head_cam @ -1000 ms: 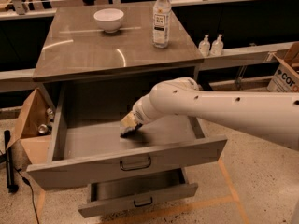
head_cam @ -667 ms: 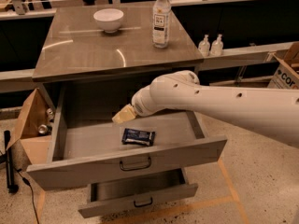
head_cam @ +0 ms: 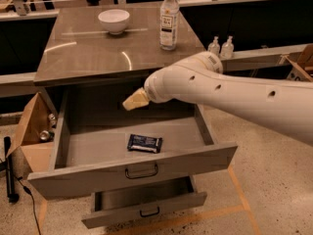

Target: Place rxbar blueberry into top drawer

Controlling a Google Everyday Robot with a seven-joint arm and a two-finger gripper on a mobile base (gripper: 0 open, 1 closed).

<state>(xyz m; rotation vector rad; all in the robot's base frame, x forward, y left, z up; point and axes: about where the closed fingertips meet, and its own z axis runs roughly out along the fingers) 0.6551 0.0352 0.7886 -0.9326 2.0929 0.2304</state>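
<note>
The gripper [head_cam: 136,100] hangs above the rear half of the open top drawer [head_cam: 98,174], just below the front edge of the table [head_cam: 93,58]. Its degree of opening cannot be determined from this view; nothing is seen in its grasp. The white arm [head_cam: 230,94] enters from the right and crosses the drawer's right wall.

The rxbar blueberry [head_cam: 145,143] lies flat on the drawer floor, near the front panel and roughly above the dark handle [head_cam: 141,171]. It is apart from the gripper and clear of both side walls.

Below, a smaller drawer [head_cam: 146,210] also stands partly open. On the table, a white bowl [head_cam: 114,20] sits at the rear left and a clear water bottle [head_cam: 169,19] stands upright at the rear right. A cardboard box [head_cam: 27,126] at the left holds what appear to be cans.
</note>
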